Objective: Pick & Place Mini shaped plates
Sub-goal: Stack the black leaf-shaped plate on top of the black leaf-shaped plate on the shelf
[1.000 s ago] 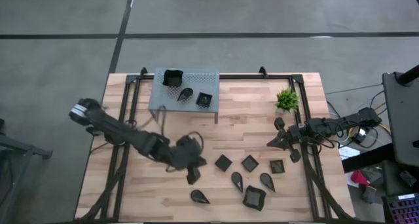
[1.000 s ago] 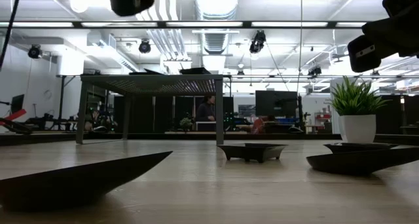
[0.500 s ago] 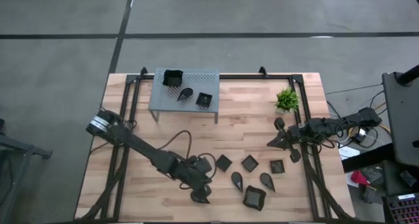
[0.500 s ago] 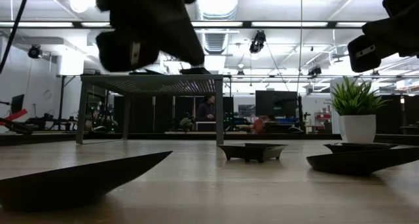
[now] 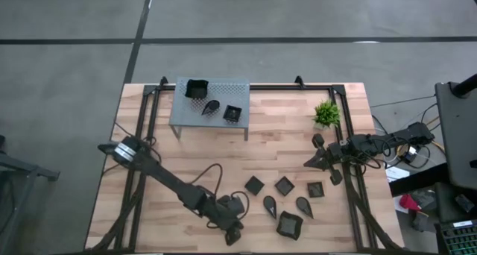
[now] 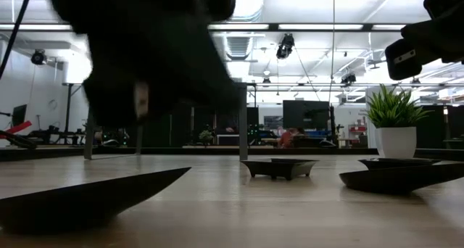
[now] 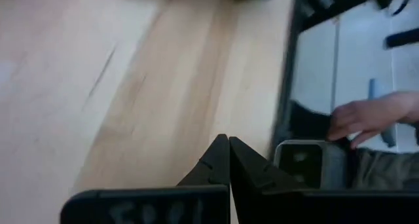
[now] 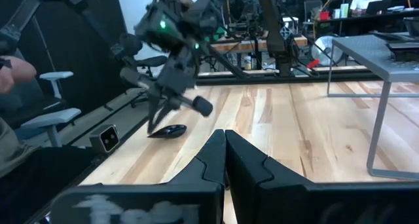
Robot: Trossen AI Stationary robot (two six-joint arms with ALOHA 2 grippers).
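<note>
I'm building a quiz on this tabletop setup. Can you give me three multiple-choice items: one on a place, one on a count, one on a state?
1. Where is the green plant?
A. On the grey stand
B. On the table, right side
C. In a plate

2. How many black plates lie on the grey stand?
A. One
B. Three
C. Five

3. How is the left gripper?
A. Open
B. Shut on a plate
C. Shut, empty

Answers:
1. B: the high view shows it on bare wood near the right arm.
2. B: three dark dishes lie on the stand.
3. C: in the left wrist view its fingers meet with nothing between them.
</note>
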